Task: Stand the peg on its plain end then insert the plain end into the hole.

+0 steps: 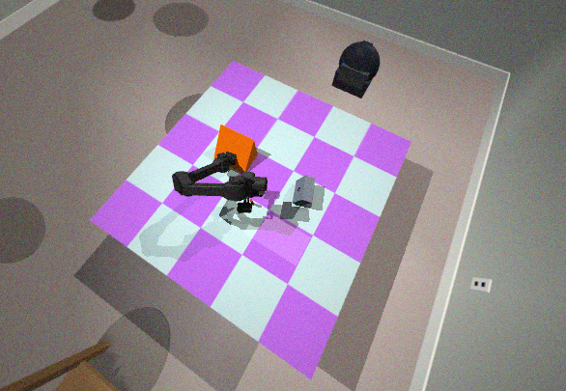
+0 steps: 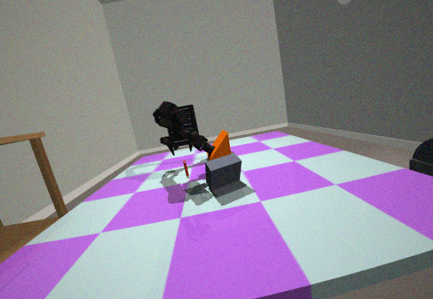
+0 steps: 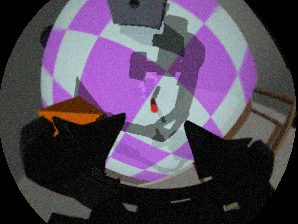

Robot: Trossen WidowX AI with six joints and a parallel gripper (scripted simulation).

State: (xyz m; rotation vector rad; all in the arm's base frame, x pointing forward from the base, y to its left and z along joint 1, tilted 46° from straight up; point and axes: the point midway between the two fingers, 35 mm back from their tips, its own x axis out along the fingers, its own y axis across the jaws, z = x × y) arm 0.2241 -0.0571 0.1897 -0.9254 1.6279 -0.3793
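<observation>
The red peg [image 1: 251, 202] [image 2: 186, 170] [image 3: 154, 106] stands upright on the table, free of the fingers. Its white band is too small to make out clearly. My gripper [image 2: 182, 152] [image 3: 155, 119] is open and empty, pointing down above the peg; in the wrist view the peg shows between and just beyond the fingertips. The grey sloped panel [image 1: 302, 194] [image 2: 224, 174] [image 3: 145, 16] stands a short way from the peg. Its dark hole [image 1: 298, 188] [image 3: 134, 3] shows in the face; the exterior camera sees the panel from behind, with the hole hidden.
An orange wedge [image 1: 235, 145] [image 2: 222, 146] [image 3: 75, 110] stands on the checkered table [image 1: 270, 309] [image 2: 225, 258] beside the arm, close to its links. The arm's shadow falls across the table around the peg and panel.
</observation>
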